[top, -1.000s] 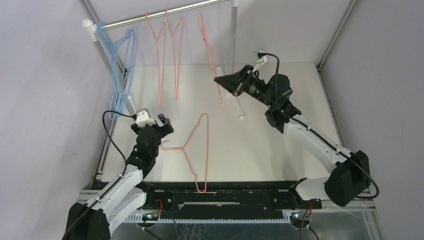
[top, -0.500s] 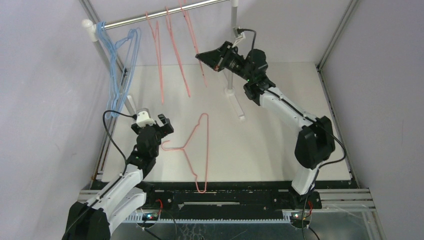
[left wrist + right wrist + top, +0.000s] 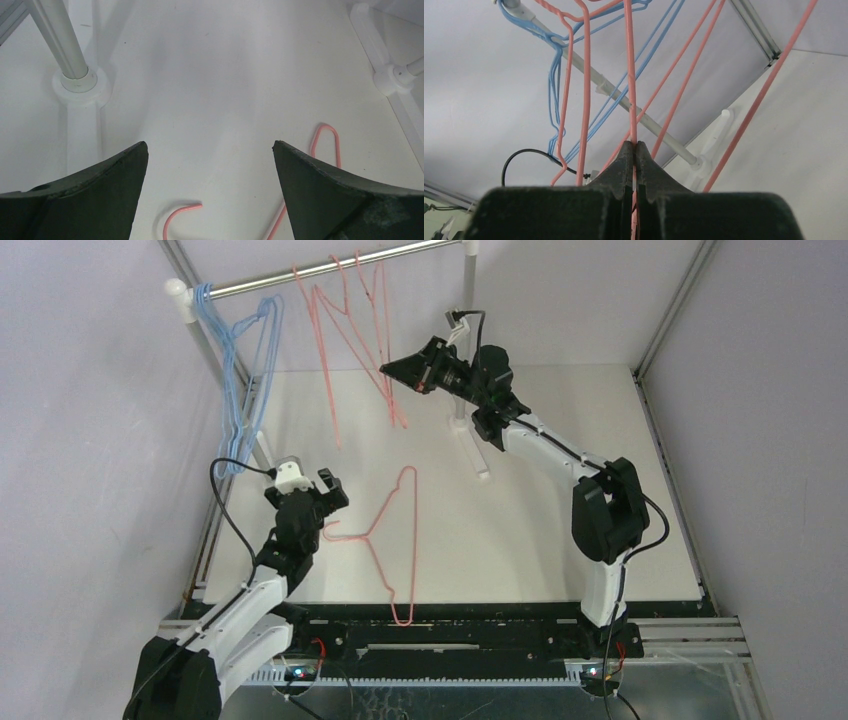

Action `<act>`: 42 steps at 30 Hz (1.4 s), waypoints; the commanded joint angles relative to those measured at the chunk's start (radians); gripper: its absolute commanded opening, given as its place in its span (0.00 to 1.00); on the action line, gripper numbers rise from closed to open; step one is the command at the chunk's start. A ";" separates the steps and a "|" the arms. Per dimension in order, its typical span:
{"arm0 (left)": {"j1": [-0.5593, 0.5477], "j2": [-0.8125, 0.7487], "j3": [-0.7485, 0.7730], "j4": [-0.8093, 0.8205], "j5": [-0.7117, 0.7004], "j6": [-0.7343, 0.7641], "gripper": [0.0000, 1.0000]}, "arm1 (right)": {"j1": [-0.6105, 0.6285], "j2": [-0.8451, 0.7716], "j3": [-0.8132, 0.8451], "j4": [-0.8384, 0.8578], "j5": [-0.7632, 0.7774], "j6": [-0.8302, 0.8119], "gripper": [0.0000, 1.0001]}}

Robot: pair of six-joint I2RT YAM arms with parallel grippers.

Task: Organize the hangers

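While my right gripper (image 3: 390,368) was raised toward the rail (image 3: 330,267) at the table's (image 3: 520,520) 12 o'clock edge, its fingers were pressed flat together on the wire of the held pink hanger (image 3: 383,325). In my right wrist view that wire (image 3: 630,75) ran straight up from the pinched fingertips (image 3: 634,145) toward 12 o'clock. Its top reached the rail, though I could not tell whether the hook sat on it.

Two other pink hangers (image 3: 335,320) hung from the rail just beside it, toward 9 o'clock. The blue hangers (image 3: 247,400) were bunched at the rail's 9 o'clock end, near the white post (image 3: 215,350), well apart from the pink ones.

My left gripper (image 3: 333,492) was at about 8 o'clock on the table, its jaws spread wide and holding nothing. The loose pink hanger (image 3: 395,540) lay flat on the table just beside it, toward 3 o'clock, its long side reaching down to the 6 o'clock edge. From my left wrist, its hook (image 3: 182,206) showed at 6 o'clock between my open fingers (image 3: 210,146), and one rounded corner (image 3: 325,126) showed at 4 o'clock, neither touching my fingers.
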 commanded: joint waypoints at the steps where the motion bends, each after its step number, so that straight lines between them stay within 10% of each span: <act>1: 0.007 -0.007 -0.001 0.042 0.009 -0.009 1.00 | 0.013 -0.040 -0.027 -0.022 -0.041 -0.052 0.10; 4: 0.007 -0.008 -0.001 0.039 0.008 -0.007 0.99 | 0.014 -0.094 -0.091 -0.055 0.021 -0.113 0.64; 10: 0.006 -0.007 -0.001 0.041 0.006 -0.007 1.00 | 0.009 -0.245 -0.207 -0.139 0.102 -0.228 0.90; 26: 0.007 -0.005 -0.001 0.036 -0.011 0.001 0.99 | 0.268 -0.591 -0.591 -0.698 0.606 -0.560 0.93; 35: 0.006 0.008 0.004 0.035 -0.011 0.000 0.99 | 0.668 -0.302 -0.429 -0.880 0.876 -0.604 0.91; 42: 0.007 -0.025 -0.008 0.030 -0.020 -0.001 0.99 | 0.745 -0.104 -0.293 -0.912 0.896 -0.578 0.85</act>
